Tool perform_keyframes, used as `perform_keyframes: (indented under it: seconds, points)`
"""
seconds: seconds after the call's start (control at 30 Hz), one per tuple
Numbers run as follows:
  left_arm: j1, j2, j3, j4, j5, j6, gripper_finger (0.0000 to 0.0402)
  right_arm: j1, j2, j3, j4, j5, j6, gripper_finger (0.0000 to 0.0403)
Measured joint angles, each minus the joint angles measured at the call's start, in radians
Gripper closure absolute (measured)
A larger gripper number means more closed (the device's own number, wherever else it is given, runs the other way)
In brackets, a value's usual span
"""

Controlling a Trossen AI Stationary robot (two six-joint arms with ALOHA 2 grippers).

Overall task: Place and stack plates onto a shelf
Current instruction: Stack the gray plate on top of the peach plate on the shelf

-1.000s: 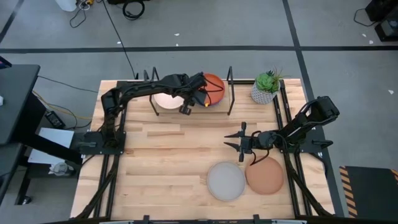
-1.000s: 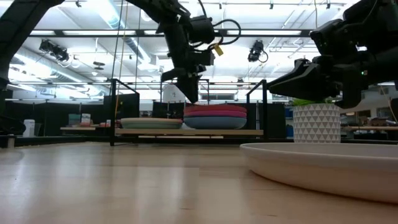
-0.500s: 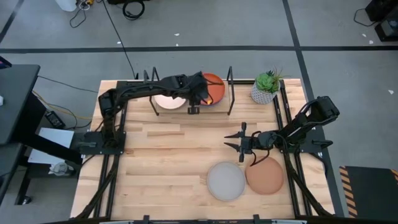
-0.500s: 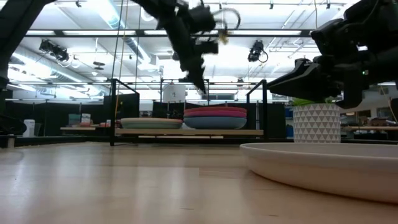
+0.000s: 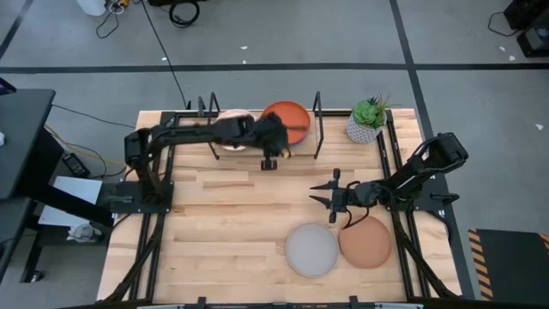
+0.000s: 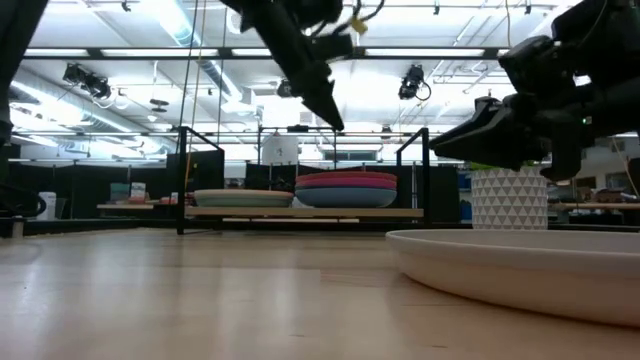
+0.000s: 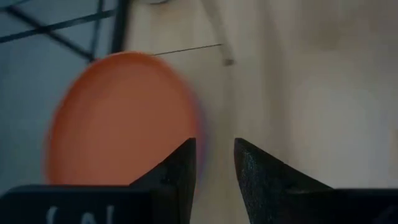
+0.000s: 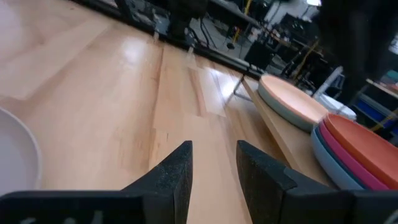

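Note:
On the shelf an orange plate tops a stack of pink and blue plates. Beside it a pale plate lies on another, partly under my left arm in the high view. My left gripper hangs open and empty just in front of the shelf, above board height; the orange plate lies beyond its fingers. My right gripper waits open and empty over the table's right half. A grey plate and a tan-brown plate lie flat near the front edge.
A potted plant in a white pot stands at the far right corner beside the shelf. The shelf's black uprights rise on either side of the plates. Bare tabletop lies between the shelf and the two front plates.
My left gripper has drawn back from above the orange plate, rising and moving toward the table's near edge, and its wrist has rolled. The orange plate stays on the stack and now shows more from above. My right arm has kept still.

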Motion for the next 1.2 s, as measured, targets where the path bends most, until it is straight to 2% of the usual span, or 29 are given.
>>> perform_keyframes:
  seconds: [0.2, 0.4, 0.6, 0.7, 0.9, 1.0, 1.1, 1.2]
  points:
    - [-0.098, -0.058, -0.155, 0.075, 0.027, -0.044, 0.0286, 0.0, 0.0, 0.0, -0.049, 0.026, 0.029, 0.0273]
    - [-0.17, -0.07, -0.314, 0.161, 0.107, -0.048, 0.0286, -0.007, 0.0, 0.002, -0.057, 0.023, 0.053, 0.0273]
    - [-0.223, -0.077, -0.464, 0.318, 0.121, -0.029, 0.0286, -0.02, 0.003, 0.105, -0.132, -0.026, 0.114, 0.0273]
    - [-0.223, -0.117, -0.525, 0.367, 0.12, -0.026, 0.0286, -0.012, 0.003, 0.197, -0.315, -0.044, 0.146, 0.0273]
    - [-0.23, -0.275, -0.696, 0.521, 0.119, -0.026, 0.0286, -0.006, 0.003, 0.403, -0.845, -0.053, 0.259, 0.0273]
    - [-0.239, -0.337, -0.784, 0.601, 0.119, -0.026, 0.0286, -0.006, 0.003, 0.477, -1.048, -0.063, 0.313, 0.0273]
    - [-0.251, -0.371, -0.851, 0.652, 0.119, -0.026, 0.0286, -0.007, 0.003, 0.515, -1.147, -0.063, 0.34, 0.0273]
    - [-0.256, -0.386, -0.905, 0.687, 0.113, -0.018, 0.0286, -0.025, 0.003, 0.526, -1.146, -0.084, 0.356, 0.0273]
